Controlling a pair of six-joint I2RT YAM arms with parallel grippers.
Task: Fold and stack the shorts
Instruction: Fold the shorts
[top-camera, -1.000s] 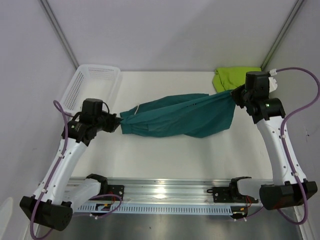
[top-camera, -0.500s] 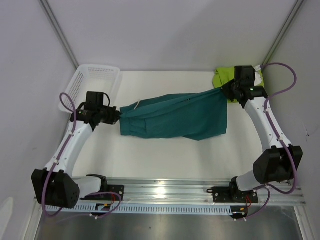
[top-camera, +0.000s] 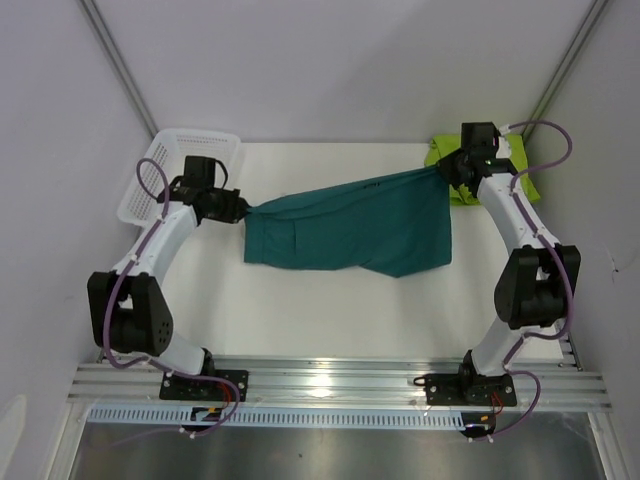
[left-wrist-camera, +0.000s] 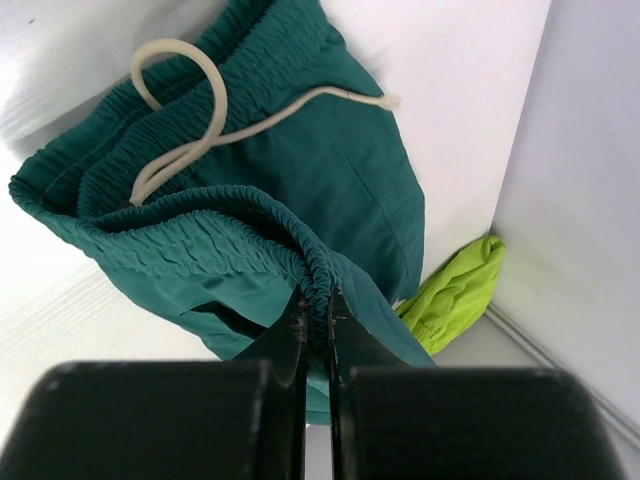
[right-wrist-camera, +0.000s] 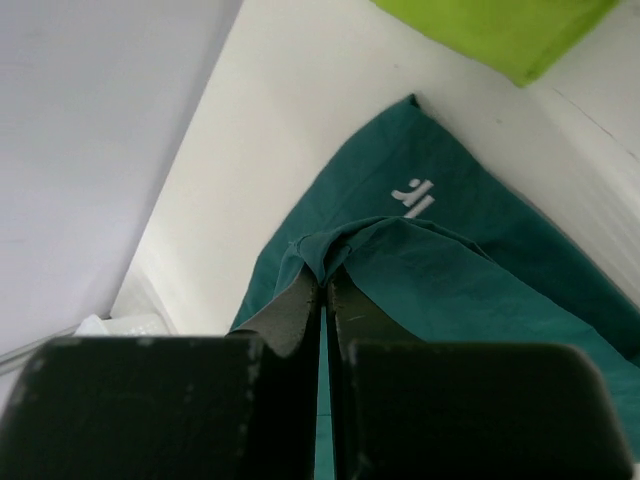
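Left fingers (left-wrist-camera: 282, 345): pressed together with no gap, pinching a bunched ridge of the elastic waistband (left-wrist-camera: 250, 215) of the dark teal soft fabric shorts (top-camera: 350, 225).
Right fingers (right-wrist-camera: 288, 312): also clamped tight, on a small folded peak of cloth at the leg-hem end of the same shorts, just short of the small white logo (right-wrist-camera: 413, 195).
Between the two grips: the teal shorts span from one pair of fingers to the other. The upper edge is pulled into a near-straight line, and the lower part drapes onto the white tabletop (top-camera: 330, 310).
Why held so: in my judgement, opposite-end grips spread the cloth and take out slack, so that it can be laid flat before a fold.
Just past the left fingers: the white cord drawstring (left-wrist-camera: 200, 110) lies in a loose loop over the waistband. It is free and could end up trapped in a crease.
Just past the right fingers: the lime green soft fabric shorts (top-camera: 443, 156) sit folded in the far corner by the wall.
Outward of the left fingers: a white plastic mesh basket (top-camera: 165, 170) stands close behind the wrist and has no part in this hold.
Stage: partway, I judge, since only the lime green pair is folded and nothing is stacked.
Risk: thin pinches on soft cloth may slip if the pull grows.
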